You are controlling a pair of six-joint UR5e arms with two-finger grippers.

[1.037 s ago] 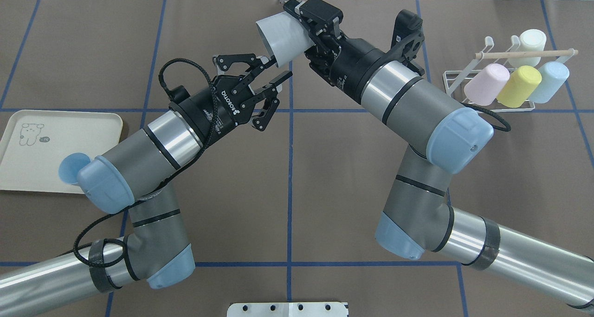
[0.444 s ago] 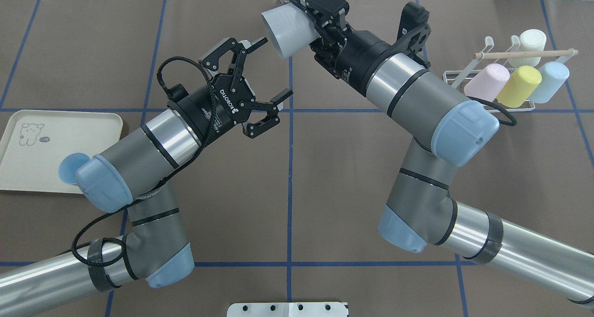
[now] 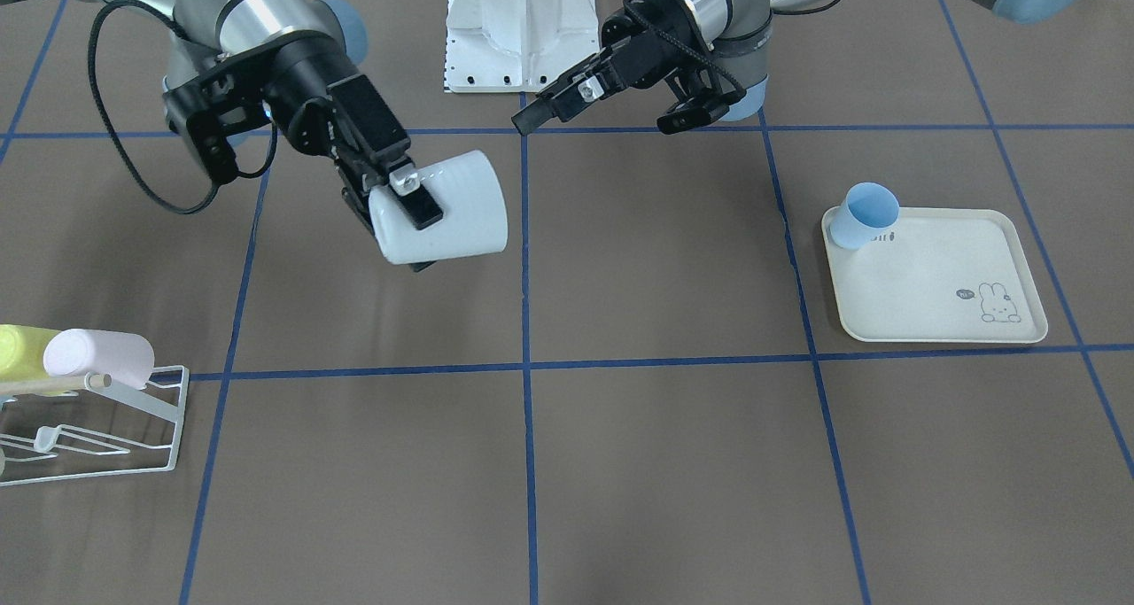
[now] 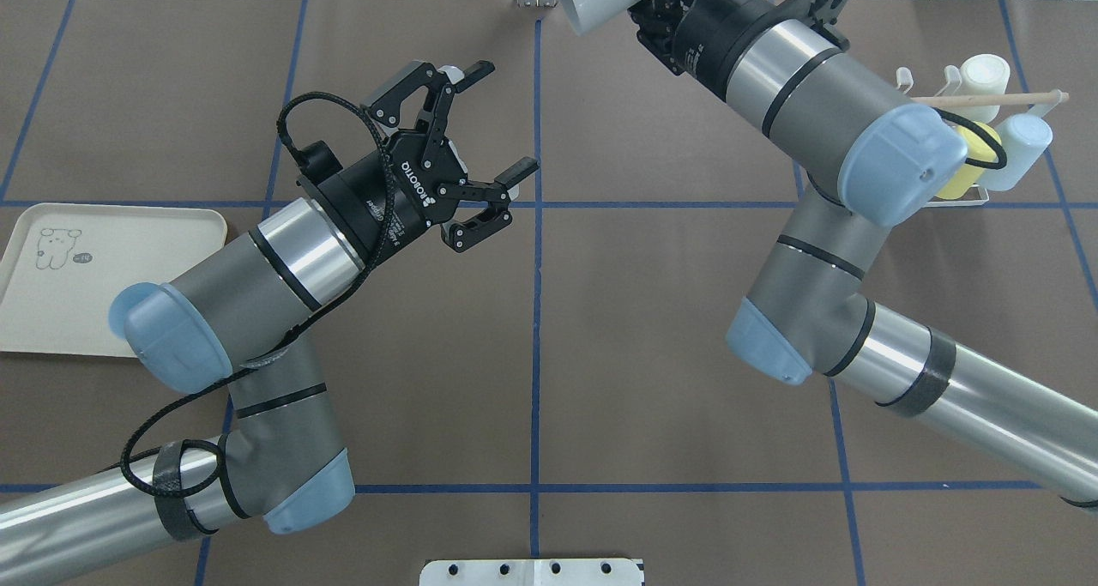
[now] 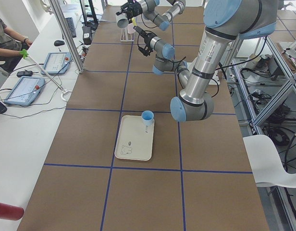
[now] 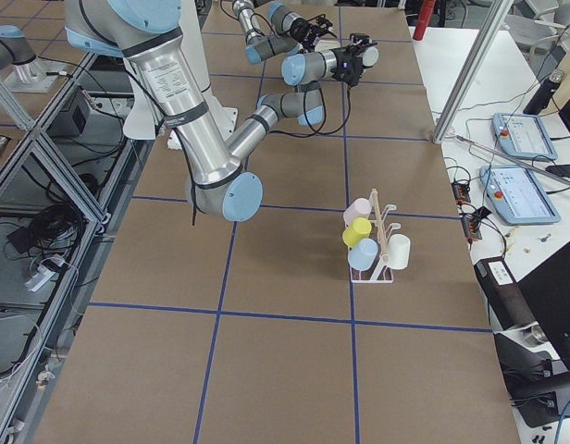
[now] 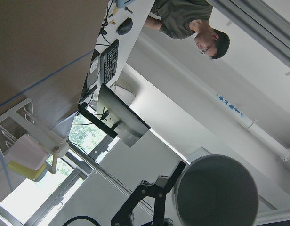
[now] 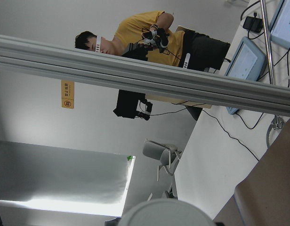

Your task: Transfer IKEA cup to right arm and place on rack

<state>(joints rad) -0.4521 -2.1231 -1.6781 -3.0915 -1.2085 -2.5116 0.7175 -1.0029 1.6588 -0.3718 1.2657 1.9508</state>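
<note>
Brown paper gridded with blue tape covers the table [image 4: 669,311]. Start at the robot's side and you see the white base plate [image 4: 532,571], with the left arm [image 4: 257,268] and the right arm [image 4: 815,97] both reaching away from it.

A little further out, on the robot's left, you find the cream rabbit-print tray [image 3: 939,313]. A light blue cup [image 3: 866,213] stands upright in the tray corner nearest the robot and the table's middle. Further on, the left gripper [image 4: 503,121] hangs above the middle tape line with its jaws spread wide and nothing between them.

Past it, you see the right gripper [image 3: 423,240] clamping the white IKEA cup [image 3: 461,206] by its base end, one finger above the wall and one below. The cup is held in the air on its side. Its mouth is turned toward the left gripper, and it is apart from that gripper.

Out on the robot's right, well apart from the held cup, you have the white wire rack [image 6: 385,242]. Its prongs carry a pink cup [image 6: 359,209], a yellow cup [image 6: 356,231], a pale blue cup [image 6: 363,252] and a white cup [image 6: 399,251].
</note>
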